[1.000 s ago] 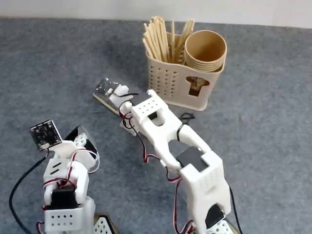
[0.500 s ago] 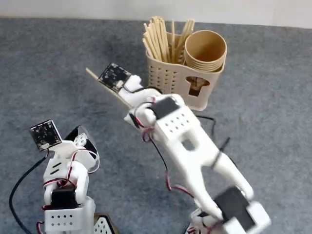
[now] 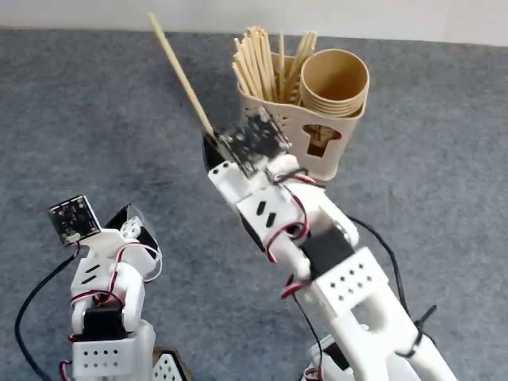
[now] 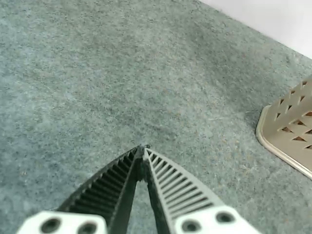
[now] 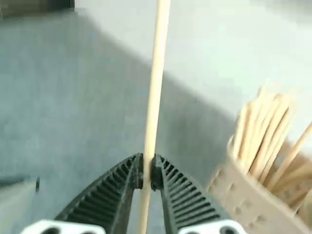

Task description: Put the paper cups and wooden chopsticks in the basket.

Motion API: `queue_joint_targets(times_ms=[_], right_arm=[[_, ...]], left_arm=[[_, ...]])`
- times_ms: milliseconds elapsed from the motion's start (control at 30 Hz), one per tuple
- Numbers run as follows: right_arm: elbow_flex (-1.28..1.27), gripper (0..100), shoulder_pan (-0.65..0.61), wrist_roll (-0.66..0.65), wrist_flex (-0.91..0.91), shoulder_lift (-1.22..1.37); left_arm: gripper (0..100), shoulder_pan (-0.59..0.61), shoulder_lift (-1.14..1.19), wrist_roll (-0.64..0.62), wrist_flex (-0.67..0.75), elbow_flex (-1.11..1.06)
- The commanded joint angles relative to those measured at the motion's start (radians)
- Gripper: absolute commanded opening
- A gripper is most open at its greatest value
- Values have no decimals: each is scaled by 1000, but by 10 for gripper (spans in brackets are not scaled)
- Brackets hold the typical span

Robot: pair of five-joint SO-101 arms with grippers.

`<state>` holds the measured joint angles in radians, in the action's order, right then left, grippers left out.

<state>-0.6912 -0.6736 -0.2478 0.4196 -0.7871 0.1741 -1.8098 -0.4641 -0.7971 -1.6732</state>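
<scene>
R arm [image 3: 270, 208] lifted chopstick [image 3: 178, 71] off worktop [image 3: 79, 111]; R jaws clamp its lower end, stick tilted in air beside basket [image 3: 290, 141]. Basket holds chopstick bundle [image 3: 258, 59] in one compartment, stacked cups [image 3: 337, 83] in other. L jaws closed, empty.

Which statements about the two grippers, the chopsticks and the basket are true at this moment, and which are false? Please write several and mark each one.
1. The right gripper is shut on one chopstick. True.
2. The held chopstick lies flat on the table. False: it is in the air, slanting up and away beside the basket.
3. Paper cups stand stacked inside the basket. True.
4. The left gripper is open around a cup. False: it is shut and holds nothing.
5. A bundle of chopsticks stands in the basket beside the cups. True.
</scene>
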Motion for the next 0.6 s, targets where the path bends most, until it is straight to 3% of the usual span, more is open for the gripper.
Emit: queue_joint_targets(times_ms=[0, 400, 567], right_arm=[[-33, 5, 16, 9, -191, -82], [-111, 5, 186, 8, -639, -79], [-113, 5, 243, 8, -786, 48]], left_arm=[[5, -8, -10, 5, -2, -22], [5, -8, -10, 5, -2, -22], [5, -8, -10, 5, -2, -22]])
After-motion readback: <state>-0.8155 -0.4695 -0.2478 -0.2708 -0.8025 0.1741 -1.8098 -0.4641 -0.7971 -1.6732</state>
